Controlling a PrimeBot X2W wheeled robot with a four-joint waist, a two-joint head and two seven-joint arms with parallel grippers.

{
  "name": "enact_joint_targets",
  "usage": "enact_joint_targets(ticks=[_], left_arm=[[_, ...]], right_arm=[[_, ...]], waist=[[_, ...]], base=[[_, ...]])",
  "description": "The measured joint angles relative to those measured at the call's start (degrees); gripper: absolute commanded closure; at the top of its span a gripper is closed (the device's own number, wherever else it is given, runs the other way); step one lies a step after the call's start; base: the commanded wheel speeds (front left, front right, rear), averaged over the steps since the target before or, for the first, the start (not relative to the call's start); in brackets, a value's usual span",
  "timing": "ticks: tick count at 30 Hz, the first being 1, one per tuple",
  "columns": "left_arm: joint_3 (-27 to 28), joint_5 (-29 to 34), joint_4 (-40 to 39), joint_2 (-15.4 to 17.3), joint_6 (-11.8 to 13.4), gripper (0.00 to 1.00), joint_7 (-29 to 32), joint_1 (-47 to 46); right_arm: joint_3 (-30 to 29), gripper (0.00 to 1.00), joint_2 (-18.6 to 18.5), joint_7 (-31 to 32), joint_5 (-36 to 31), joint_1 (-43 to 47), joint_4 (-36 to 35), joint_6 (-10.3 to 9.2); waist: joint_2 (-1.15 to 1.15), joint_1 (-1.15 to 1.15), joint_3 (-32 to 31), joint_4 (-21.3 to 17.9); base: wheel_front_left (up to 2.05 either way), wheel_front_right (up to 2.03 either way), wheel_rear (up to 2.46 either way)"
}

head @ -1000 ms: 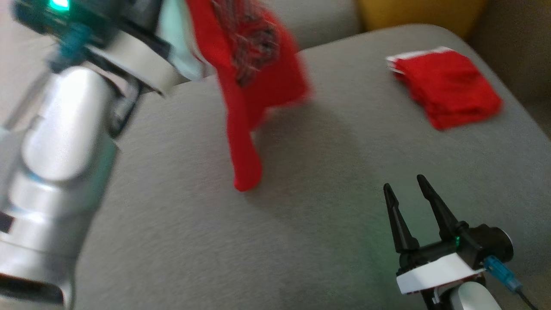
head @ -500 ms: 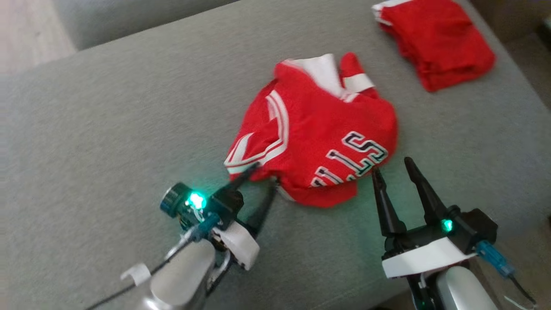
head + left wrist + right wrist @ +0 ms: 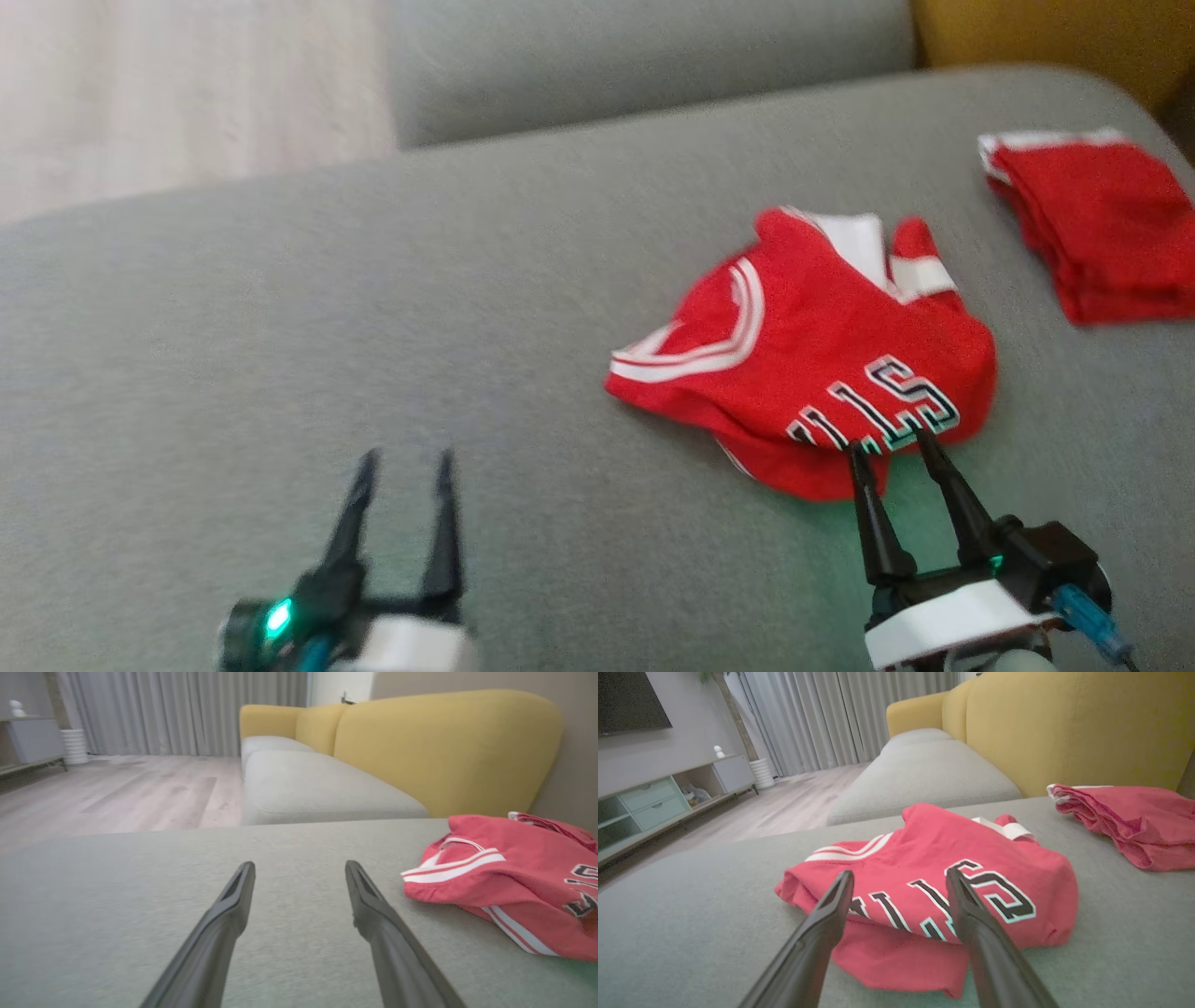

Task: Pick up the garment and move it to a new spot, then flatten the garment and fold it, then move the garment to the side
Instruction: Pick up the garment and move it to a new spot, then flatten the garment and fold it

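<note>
Both gape, empty. The right gripper (image 3: 888,440) hovers at the crumpled garment's (image 3: 803,345) near edge; the left gripper (image 3: 409,455) lies well apart.

Folds hide part of the black lettering (image 3: 878,411) on the crumpled red-and-white jersey (image 3: 803,355). Right of the jersey, a folded red cloth pile (image 3: 1106,224) runs off the head view's edge; left of it, the dark-fingered left gripper (image 3: 409,457) is blurred.

The head view looks steeply down on the grey cushion (image 3: 280,308) from behind the left gripper (image 3: 409,457) and right gripper (image 3: 889,441). Each wrist view skims low along its own fingers toward the yellow backrest (image 3: 444,751); all share the red jersey (image 3: 812,345), right of the left fingers (image 3: 369,914), at the right fingertips (image 3: 962,891).
</note>
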Motion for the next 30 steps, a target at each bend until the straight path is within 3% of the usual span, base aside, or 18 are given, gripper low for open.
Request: enact_joint_targets(ticks=[5,11,30], left_arm=[[7.2,2.2,-8.3,-0.5,-0.1,0.0,0.0,9.6],[10.6,4.0,-9.7,-0.9,-1.6,0.0,0.0,19.5],[11.2,4.8,-10.0,-1.0,-2.3,0.0,0.0,20.3]], right_arm=[[-1.4,0.0,0.1,0.0,-0.2,1.4,-0.2,0.0],[-1.3,0.0,0.2,0.0,0.1,6.4,-0.4,0.0],[-0.7,0.0,0.2,0.0,-1.1,8.3,0.0,0.0]], waist=[[0.0,0.0,-5.1,3.7],[0.0,0.0,-9.8,6.5],[0.0,0.0,-12.3,7.3]], base=[[0.0,0.0,0.0],[0.0,0.0,0.0],[0.0,0.0,0.0]])
